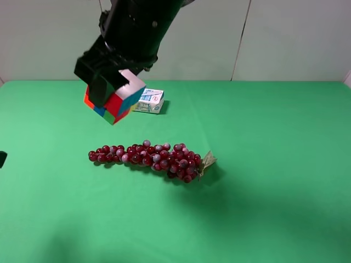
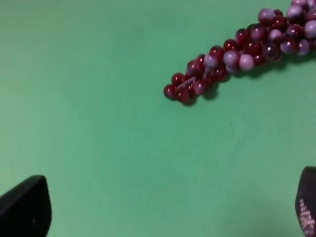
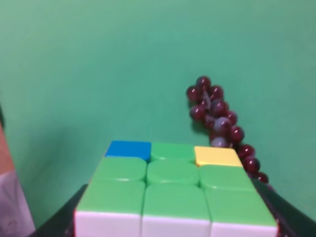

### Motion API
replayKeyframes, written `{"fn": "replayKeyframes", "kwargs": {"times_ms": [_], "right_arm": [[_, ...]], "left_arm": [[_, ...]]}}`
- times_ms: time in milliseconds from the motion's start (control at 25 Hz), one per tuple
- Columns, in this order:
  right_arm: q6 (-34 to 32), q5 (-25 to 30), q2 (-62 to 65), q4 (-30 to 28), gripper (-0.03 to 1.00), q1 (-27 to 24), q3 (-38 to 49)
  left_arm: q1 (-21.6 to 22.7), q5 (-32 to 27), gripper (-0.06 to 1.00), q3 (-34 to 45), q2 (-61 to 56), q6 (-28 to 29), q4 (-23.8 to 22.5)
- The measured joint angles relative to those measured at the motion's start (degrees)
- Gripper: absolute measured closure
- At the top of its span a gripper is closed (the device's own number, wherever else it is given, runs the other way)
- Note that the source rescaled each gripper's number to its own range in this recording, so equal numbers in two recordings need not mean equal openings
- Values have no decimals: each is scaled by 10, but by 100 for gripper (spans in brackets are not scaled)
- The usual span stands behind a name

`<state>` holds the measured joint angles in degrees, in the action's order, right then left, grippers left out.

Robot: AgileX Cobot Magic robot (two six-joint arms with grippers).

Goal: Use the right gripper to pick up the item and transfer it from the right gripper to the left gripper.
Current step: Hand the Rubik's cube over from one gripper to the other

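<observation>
The puzzle cube (image 1: 125, 101) hangs in the air above the green table's far left part, tilted, with white, red, blue and green squares showing. My right gripper (image 1: 112, 98), a black claw on a thick black arm reaching in from the top, is shut on it. In the right wrist view the cube (image 3: 173, 192) fills the bottom, its green face up, with black fingers (image 3: 291, 217) at its sides. My left gripper (image 2: 168, 212) is open and empty over bare cloth; only its two fingertips (image 2: 24, 207) show. A dark bit at the left edge of the exterior view (image 1: 1, 159) may be part of it.
A red grape bunch (image 1: 148, 156) lies across the middle of the green cloth (image 1: 274, 164), below the cube; it also shows in the left wrist view (image 2: 237, 54) and the right wrist view (image 3: 219, 123). A white-blue carton (image 1: 149, 101) lies behind the cube.
</observation>
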<state>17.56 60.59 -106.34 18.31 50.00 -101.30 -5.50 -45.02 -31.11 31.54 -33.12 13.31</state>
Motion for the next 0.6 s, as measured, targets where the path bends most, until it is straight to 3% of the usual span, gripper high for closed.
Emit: {"fn": "replayKeyframes", "kwargs": {"times_ms": [280,600], "right_arm": [[-12,3,-8,1,94,-31,-8],[-16,3,-8,26,94,-66,-8]], "left_arm": [[-63,63,-3,-42,106,-10,-29],[-187,179,-3,-61,220,5,-80]]}}
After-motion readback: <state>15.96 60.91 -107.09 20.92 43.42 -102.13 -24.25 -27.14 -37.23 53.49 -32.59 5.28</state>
